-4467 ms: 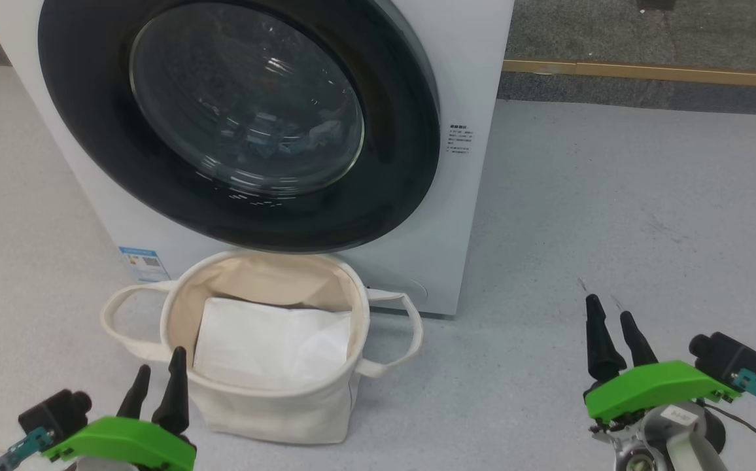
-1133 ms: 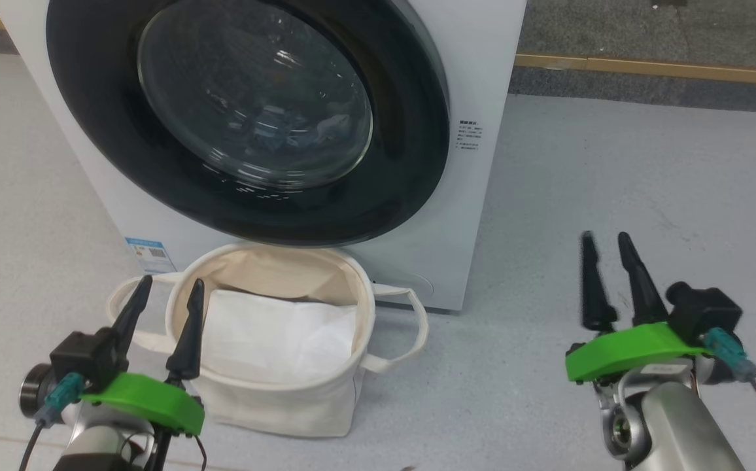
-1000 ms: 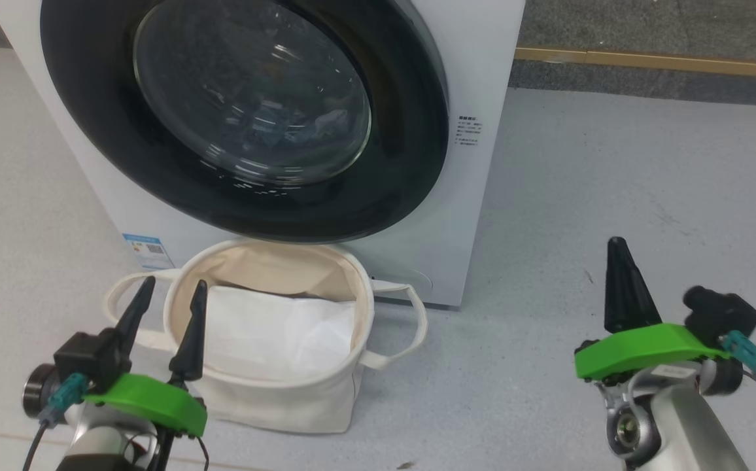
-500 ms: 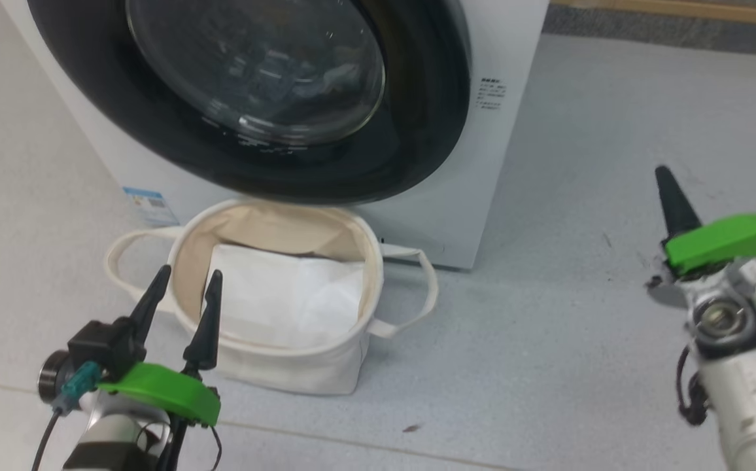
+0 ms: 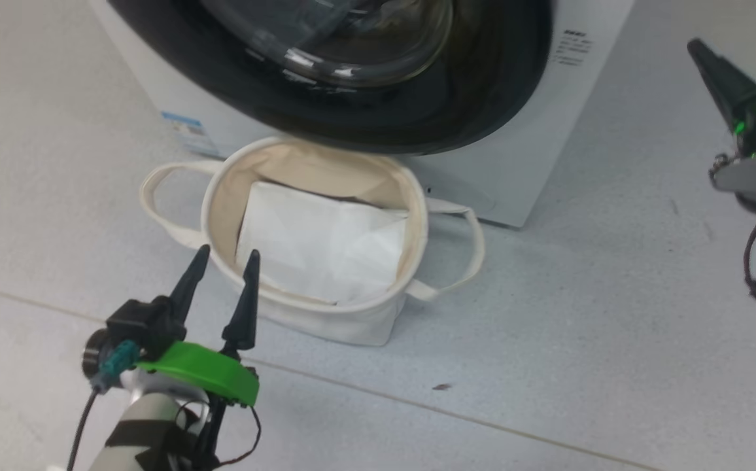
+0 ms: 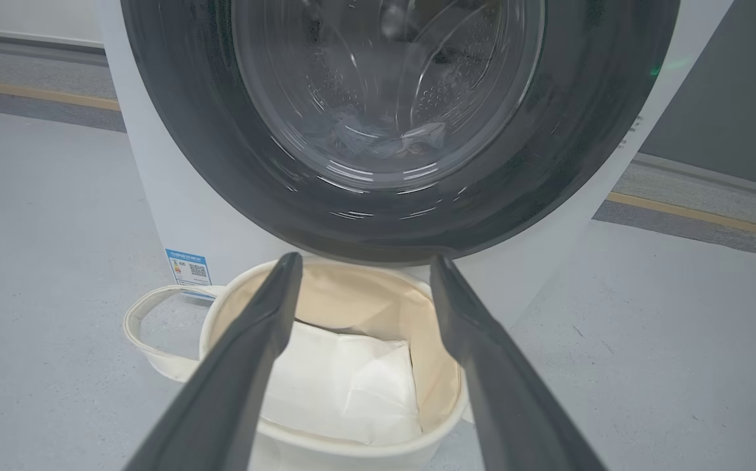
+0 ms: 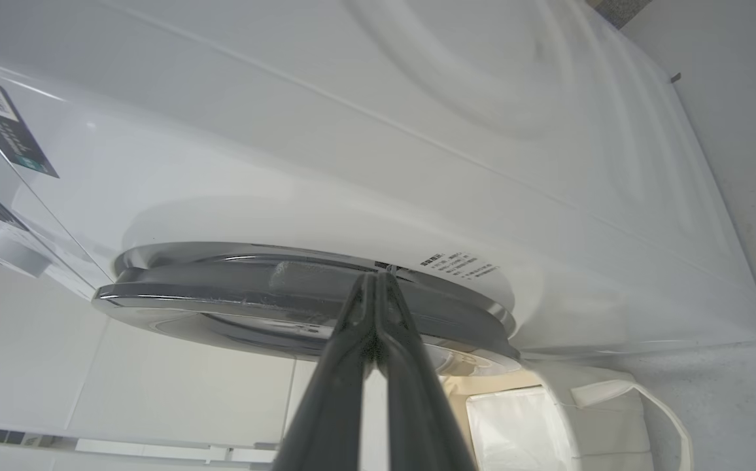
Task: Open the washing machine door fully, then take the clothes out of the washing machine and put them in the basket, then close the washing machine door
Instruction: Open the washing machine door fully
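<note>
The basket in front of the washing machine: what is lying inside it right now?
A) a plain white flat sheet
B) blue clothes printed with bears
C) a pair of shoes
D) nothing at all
A: a flat white sheet lies inside the cream basket, with nothing else on top of it.

The washing machine door [image 6: 175, 131] is shut, clothes [image 6: 384, 140] behind its glass, cream basket [image 5: 339, 324] just in front.
</note>
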{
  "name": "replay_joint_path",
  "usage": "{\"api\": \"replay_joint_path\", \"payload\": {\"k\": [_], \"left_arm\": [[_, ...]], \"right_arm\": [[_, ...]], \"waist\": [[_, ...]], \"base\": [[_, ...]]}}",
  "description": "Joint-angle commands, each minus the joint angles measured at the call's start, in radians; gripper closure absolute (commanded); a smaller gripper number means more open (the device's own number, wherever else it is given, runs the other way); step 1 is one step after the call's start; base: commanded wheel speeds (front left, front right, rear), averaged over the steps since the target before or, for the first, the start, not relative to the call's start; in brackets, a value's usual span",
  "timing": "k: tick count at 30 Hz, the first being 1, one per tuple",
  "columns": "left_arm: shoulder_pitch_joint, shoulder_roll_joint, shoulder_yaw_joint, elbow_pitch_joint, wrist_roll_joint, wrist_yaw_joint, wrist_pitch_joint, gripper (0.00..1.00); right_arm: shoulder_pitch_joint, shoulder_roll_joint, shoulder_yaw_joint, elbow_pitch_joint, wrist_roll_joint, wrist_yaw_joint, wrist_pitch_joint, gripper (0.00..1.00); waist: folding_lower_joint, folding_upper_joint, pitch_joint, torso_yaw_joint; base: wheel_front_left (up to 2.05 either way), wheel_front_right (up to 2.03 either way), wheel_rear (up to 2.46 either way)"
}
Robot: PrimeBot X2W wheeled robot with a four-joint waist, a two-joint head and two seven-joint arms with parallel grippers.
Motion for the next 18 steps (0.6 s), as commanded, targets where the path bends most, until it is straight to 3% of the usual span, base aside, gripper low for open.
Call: {"api": "replay_joint_path", "payload": {"k": [1, 8, 18], "left_arm": [[-0.041, 0.011, 0.037, -0.021, 0.013, -0.005, -0.012, 0.00], [-0.064, -0.043, 0.054, -0.003, 0.049, -0.031, -0.012, 0.00], [-0.078, -0.092, 0.091, 0.005, 0.079, -0.060, -0.012, 0.00]], "right_arm": [[-0.046, -0.019, 0.015, -0.021, 0.003, 0.000, 0.017, 1.00], [-0.199, 0.000, 0.039, 0.051, 0.036, 0.000, 0.100, 1.00], [-0.318, 0.023, 0.075, 0.128, 0.026, 0.000, 0.136, 1.00]], "waist": [[0.0000, 0.0000, 0.027, 0.028], [0.0000, 0.0000, 0.073, 0.065], [0.0000, 0.0000, 0.115, 0.100]], "base": [[0.00, 0.00, 0.00], [0.00, 0.00, 0.00], [0.00, 0.00, 0.00]]}}
